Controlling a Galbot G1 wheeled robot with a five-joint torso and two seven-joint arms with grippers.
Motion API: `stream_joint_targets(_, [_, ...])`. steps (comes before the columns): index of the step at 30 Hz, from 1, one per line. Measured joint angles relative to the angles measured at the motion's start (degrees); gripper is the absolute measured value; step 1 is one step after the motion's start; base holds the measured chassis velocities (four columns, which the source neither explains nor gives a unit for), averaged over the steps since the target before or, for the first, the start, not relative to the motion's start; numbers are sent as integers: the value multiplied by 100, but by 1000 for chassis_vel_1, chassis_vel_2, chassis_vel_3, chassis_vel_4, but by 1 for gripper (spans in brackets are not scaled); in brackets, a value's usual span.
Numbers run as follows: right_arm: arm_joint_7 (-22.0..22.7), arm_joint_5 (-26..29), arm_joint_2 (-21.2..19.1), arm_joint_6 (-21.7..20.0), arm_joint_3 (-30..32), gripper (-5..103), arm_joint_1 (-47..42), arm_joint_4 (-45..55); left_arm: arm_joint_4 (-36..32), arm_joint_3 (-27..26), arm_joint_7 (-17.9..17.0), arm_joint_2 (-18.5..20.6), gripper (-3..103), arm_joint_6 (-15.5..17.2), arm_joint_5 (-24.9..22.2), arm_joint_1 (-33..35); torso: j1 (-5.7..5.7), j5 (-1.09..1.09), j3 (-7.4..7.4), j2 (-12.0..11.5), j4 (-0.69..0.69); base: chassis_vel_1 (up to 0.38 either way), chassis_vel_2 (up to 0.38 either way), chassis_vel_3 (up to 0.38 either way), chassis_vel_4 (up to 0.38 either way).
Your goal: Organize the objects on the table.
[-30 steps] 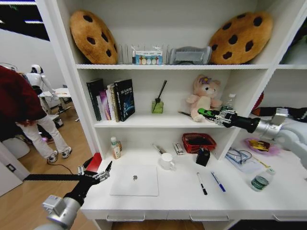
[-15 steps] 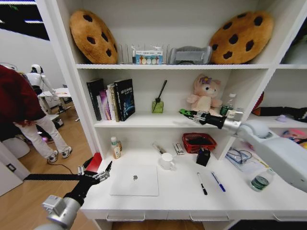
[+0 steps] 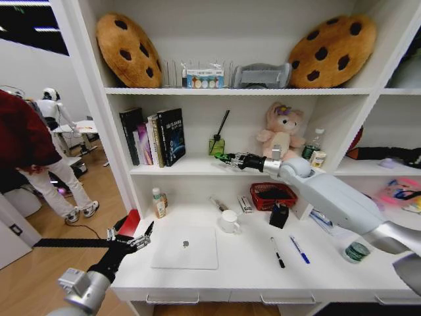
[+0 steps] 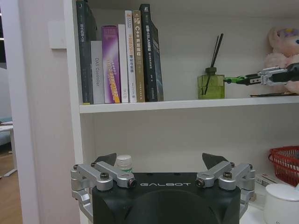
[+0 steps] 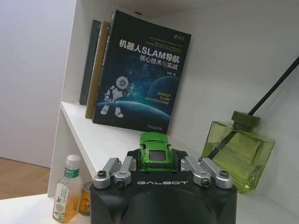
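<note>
Carrying a green toy car (image 5: 155,150) along the middle shelf (image 3: 191,168) to set it down.

The left gripper (image 3: 129,239) hangs parked just off the counter (image 3: 250,266) edge beside the laptop (image 3: 185,247), its fingers spread wide and empty; "GALBOT" is printed on its housing. Over the shelf, the right gripper (image 3: 227,158) is closed on the toy car, which pokes out ahead of its fingertips. A dark book (image 5: 140,74) stands beyond it, reading "SLAM" in its Chinese title and "ROBOT SLAM NAVIGATION", with the green reed diffuser (image 5: 237,154) just beside the gripper. Below the arm, the black pen (image 3: 277,252) and blue pen (image 3: 299,250) lie on the counter. Judging from this, placing is under way; next calls for lowering the car onto bare shelf clear of the diffuser, then releasing.
</note>
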Motion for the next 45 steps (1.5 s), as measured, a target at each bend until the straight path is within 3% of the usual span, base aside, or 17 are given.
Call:
stream_joint_targets(5, [240,-80,80,-112,-58,36,17,-7,0,0,0,0,100,0,0,0,1,1,0,0,2,0,0,0,0])
stream_joint_targets(17, [144,-89,-384,-177,151,36,-254,167,0,0,0,0,100,0,0,0,-1,2,0,1,-1,0,0,0,0])
stream_joint_targets(29, [517,-128,-292,-199,186,35,-351,142,0,0,0,0,100,0,0,0,-1,2,0,1,2,0,0,0,0])
stream_joint_targets(34, [605,-119,-274,-202,184,56,-385,147,0,0,0,0,100,0,0,0,-1,1,0,1,1,0,0,0,0])
stream_joint_targets(35, [605,-119,-274,-202,184,56,-385,147,0,0,0,0,100,0,0,0,-1,1,0,1,1,0,0,0,0])
stream_joint_targets(38, [658,-78,-353,-182,253,73,-450,234,0,0,0,0,100,1,0,0,0,2,0,0,2,0,0,0,0])
stream_joint_targets(41, [678,-36,-448,-108,379,78,-531,334,0,0,0,0,100,1,0,0,0,2,0,0,2,0,0,0,0])
stream_joint_targets(43, [1262,-27,-689,-14,713,88,-748,681,0,0,0,0,100,1,0,0,0,2,0,1,1,0,0,0,0])
stream_joint_targets(44, [1262,-27,-689,-14,713,88,-748,681,0,0,0,0,100,1,0,0,0,2,0,1,1,0,0,0,0])
stream_joint_targets(45, [1817,-34,-867,88,974,94,-946,998,0,0,-1,0,100,1,0,0,0,1,0,1,0,0,0,0,0])
